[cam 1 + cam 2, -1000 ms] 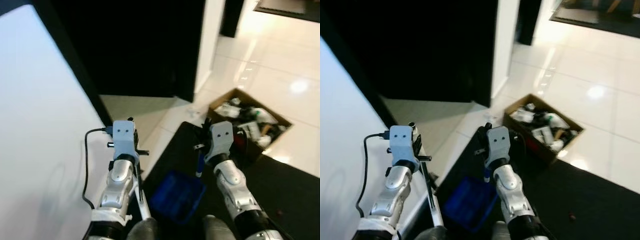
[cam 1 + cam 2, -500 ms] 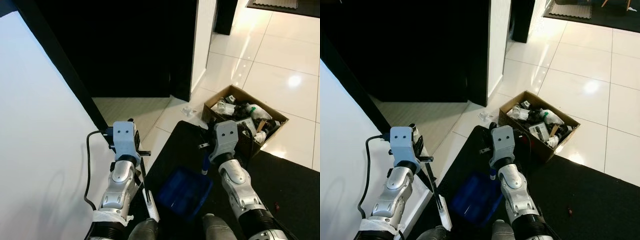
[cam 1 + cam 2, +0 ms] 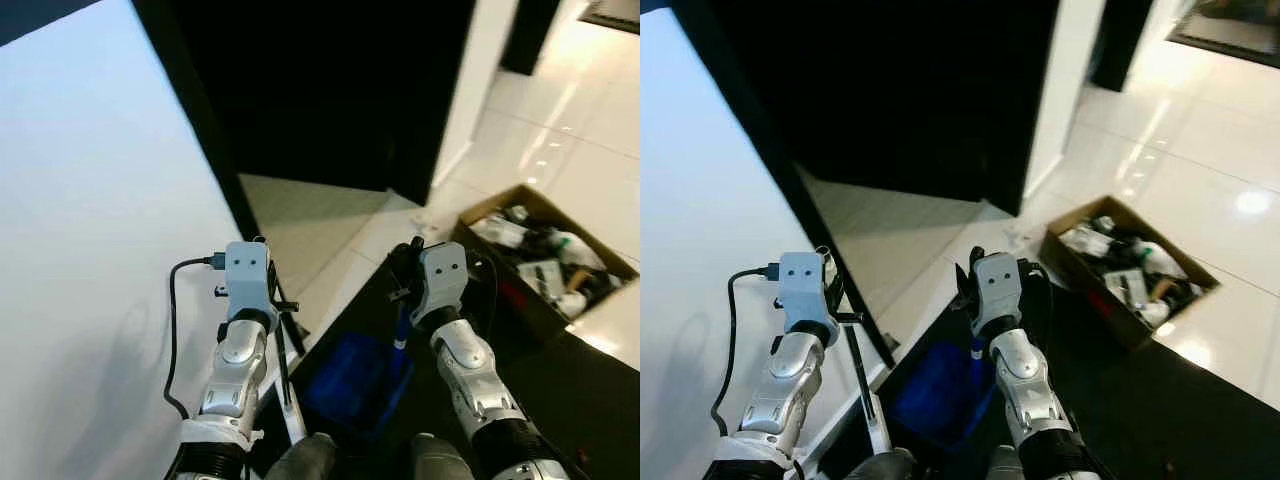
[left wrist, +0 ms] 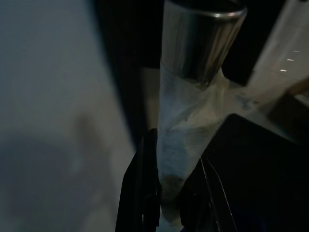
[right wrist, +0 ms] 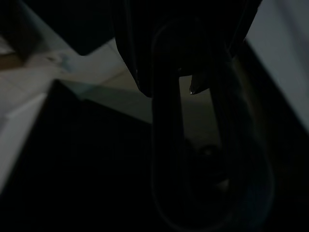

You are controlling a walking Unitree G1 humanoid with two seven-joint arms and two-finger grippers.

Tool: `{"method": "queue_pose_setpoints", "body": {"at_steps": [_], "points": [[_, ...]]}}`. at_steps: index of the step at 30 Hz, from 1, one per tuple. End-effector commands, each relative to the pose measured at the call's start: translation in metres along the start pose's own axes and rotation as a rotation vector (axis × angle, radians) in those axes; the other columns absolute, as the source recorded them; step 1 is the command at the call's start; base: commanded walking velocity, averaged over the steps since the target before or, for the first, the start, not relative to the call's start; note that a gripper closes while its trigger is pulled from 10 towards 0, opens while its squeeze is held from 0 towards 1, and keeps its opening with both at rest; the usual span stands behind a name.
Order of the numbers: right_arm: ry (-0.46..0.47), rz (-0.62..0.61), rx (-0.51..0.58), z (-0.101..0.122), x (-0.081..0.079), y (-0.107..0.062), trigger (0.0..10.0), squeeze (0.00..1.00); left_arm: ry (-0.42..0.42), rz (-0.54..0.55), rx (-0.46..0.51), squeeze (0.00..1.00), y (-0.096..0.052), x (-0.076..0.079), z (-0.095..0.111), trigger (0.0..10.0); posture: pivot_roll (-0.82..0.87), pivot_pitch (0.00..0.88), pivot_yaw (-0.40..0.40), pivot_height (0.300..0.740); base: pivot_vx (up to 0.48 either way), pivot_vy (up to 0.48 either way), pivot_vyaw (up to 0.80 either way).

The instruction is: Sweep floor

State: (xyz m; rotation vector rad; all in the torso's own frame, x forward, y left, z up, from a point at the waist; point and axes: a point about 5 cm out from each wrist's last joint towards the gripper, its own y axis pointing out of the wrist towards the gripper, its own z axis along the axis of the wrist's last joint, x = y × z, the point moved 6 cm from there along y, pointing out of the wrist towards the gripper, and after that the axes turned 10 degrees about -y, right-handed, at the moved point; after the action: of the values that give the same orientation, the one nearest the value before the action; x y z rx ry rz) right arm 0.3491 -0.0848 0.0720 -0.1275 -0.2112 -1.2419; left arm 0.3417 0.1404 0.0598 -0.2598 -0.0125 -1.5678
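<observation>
holding low at left, left gripper point(image 4: 166, 193) clamped on broom point(image 3: 283, 365) handle beside white wall point(image 3: 90, 250). right gripper point(image 3: 400, 290) gripping blue dustpan point(image 3: 352, 388) handle, pan on black mat point(image 3: 560, 380). cardboard box point(image 3: 545, 255) of trash far right on tiled floor point(image 3: 1200, 130).

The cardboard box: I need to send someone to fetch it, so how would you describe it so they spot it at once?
Start from the glossy white tile floor on the robot's right, beyond the black mat. At the mat's far edge sits the cardboard box, open-topped and brown. It is crammed with mixed rubbish, unlike the blue dustpan lying on the mat nearer the robot.
</observation>
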Motion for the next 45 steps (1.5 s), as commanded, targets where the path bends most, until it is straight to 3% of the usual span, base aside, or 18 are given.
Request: {"method": "queue_pose_setpoints", "body": {"at_steps": [1,45], "points": [[0.006,-0.004,0.023,0.0057,0.0009,0.0012,10.0,0.00,0.016,0.005,0.007,0.00,-0.0007,-0.0018,0.0024,10.0,-0.04,0.093,0.055,0.740,0.000,0.000,0.79],[0.012,0.020,0.025,0.0065,-0.0037,0.0028,10.0,0.00,0.027,0.013,-0.008,0.00,0.0017,-0.0045,0.0000,10.0,-0.04,0.087,0.061,0.740,0.000,0.000,0.79]]}}
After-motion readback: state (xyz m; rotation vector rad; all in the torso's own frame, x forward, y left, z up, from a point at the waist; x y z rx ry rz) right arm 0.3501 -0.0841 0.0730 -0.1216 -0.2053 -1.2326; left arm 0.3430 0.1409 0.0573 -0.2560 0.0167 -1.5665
